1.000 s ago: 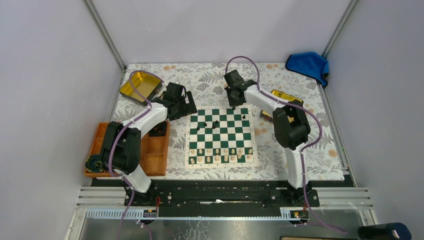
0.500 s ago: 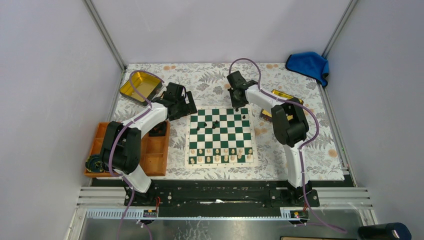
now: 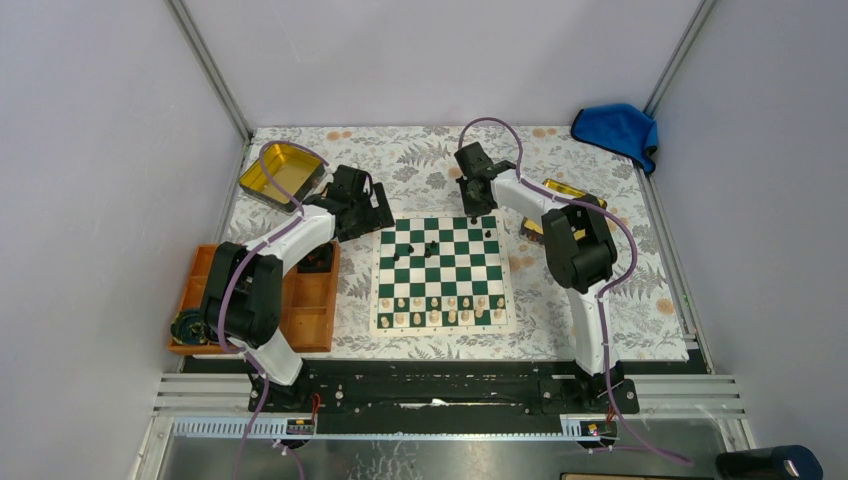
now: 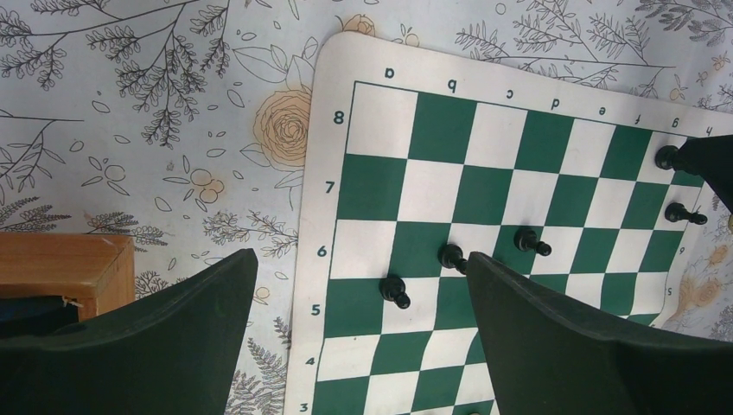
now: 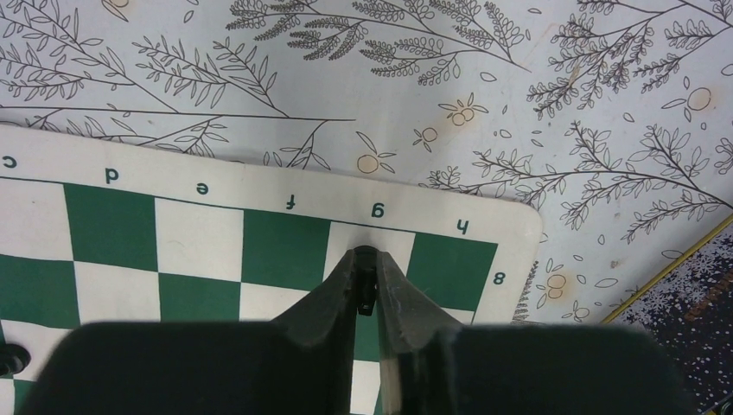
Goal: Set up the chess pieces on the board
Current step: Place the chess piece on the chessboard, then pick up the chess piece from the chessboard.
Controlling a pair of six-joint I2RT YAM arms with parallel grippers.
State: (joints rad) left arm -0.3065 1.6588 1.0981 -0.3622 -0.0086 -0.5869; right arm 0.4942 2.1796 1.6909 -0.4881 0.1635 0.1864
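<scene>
The right end effector [image 3: 472, 208] is clamped on a black chess piece [image 5: 366, 257] over g8 of the board [image 5: 519, 229] — its far row. The left end effector [image 4: 359, 259] hangs with fingers wide apart over the a-file edge.

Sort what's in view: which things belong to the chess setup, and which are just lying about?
Job: board, cream pieces (already set), black pieces, black piece in right gripper.
Lying about: orange tray, gold tins, blue cloth.
</scene>
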